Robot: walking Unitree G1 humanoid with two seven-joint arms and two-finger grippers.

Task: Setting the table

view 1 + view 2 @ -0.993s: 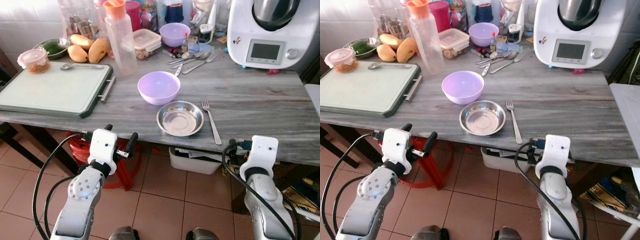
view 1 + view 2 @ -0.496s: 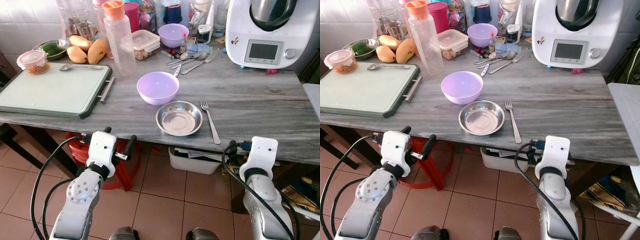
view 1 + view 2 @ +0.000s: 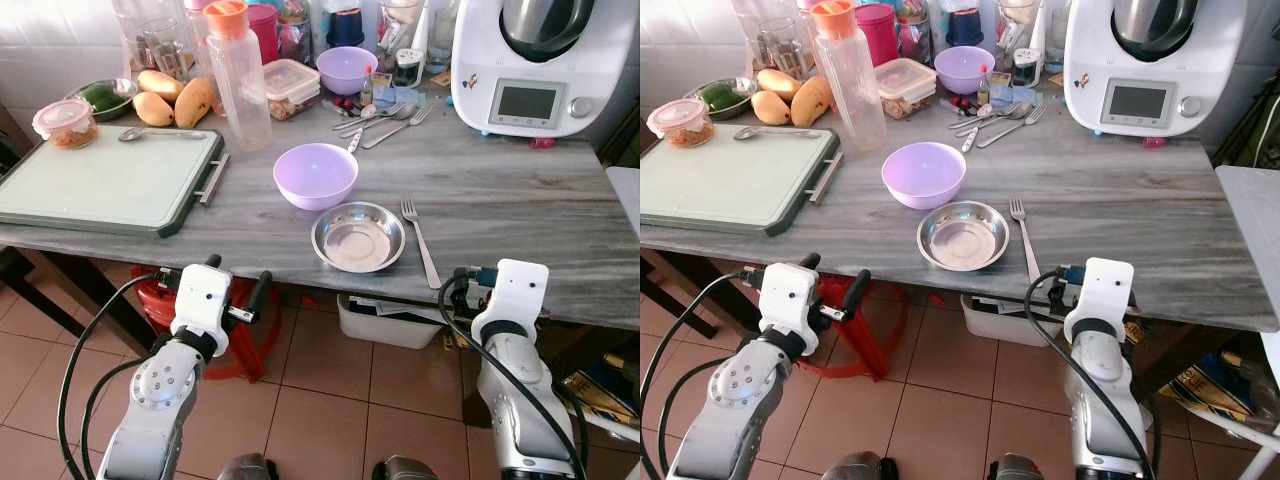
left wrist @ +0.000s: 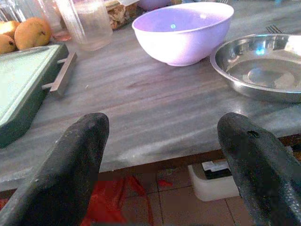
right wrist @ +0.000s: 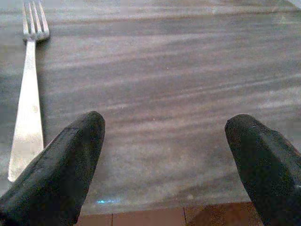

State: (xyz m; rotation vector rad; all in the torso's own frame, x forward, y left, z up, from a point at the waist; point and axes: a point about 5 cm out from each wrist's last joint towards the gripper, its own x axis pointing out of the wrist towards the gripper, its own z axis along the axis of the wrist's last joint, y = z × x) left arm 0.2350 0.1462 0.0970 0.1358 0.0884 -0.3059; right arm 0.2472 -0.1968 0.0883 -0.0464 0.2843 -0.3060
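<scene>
At desk (image 3: 520, 215) front edge: fork (image 3: 421, 243) just right of plate (image 3: 359, 237), handle pointing toward right hand (image 5: 164, 160), released, nearer. Left hand (image 4: 164, 160) released, facing bowl (image 4: 183, 30).

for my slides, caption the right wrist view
Open right gripper at the grey wood-grain table edge, silver metal fork beside it.

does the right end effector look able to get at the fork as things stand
Probably yes: the right end effector is open at the table edge, the fork lies flat just ahead and slightly aside, with bare tabletop between.
</scene>
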